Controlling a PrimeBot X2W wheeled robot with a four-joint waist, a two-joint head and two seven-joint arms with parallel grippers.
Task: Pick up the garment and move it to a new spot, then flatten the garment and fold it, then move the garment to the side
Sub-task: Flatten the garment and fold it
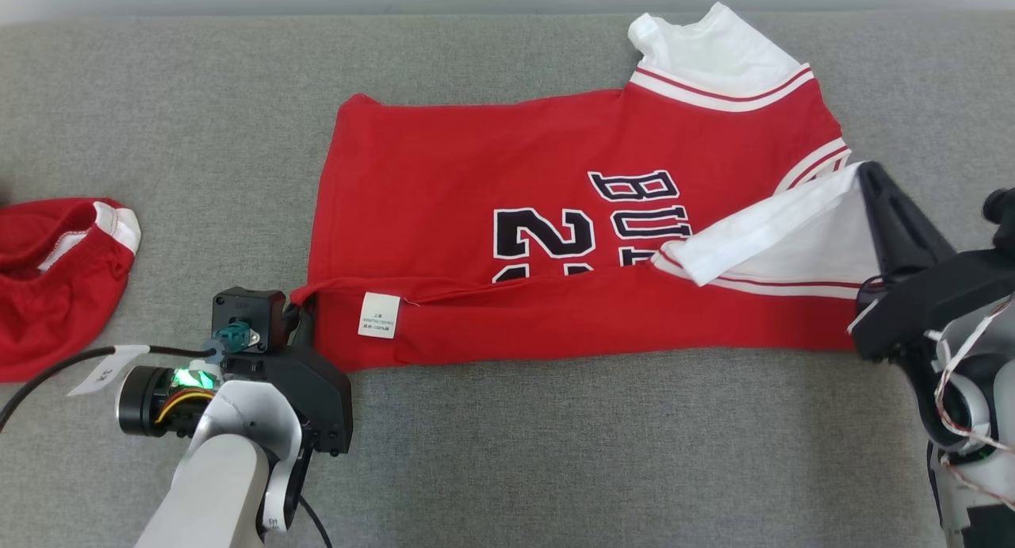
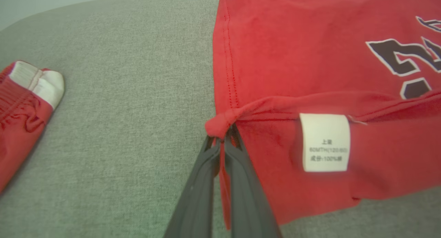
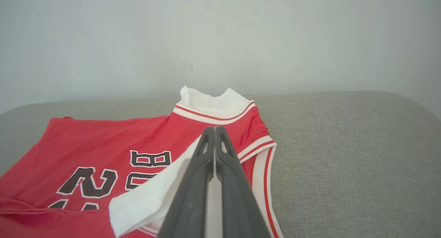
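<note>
**Lengthwise fold in progress.** The garment (image 1: pixel 492 159), a red jersey with white sleeves, is lying spread across the middle of the grey fabric surface (image 1: pixel 555 453), collar to the right. Its near long edge is being turned over toward the far side, so that the care label (image 1: pixel 377 316) is being exposed.

The left gripper (image 2: pixel 222 141) is clamped together on the bunched hem corner at the near left. The right gripper (image 1: pixel 864 175) is pinched shut on the white sleeve (image 1: pixel 761 231) at the right.

For a clean fold, both held points should probably be carried farward at matched height and pace. The edge should be kept taut between them, then laid parallel to the far edge before release.

The left forearm is reaching in from the near left, fingers low. The right arm is entering from the right, fingers angled far and leftward over the jersey.
</note>
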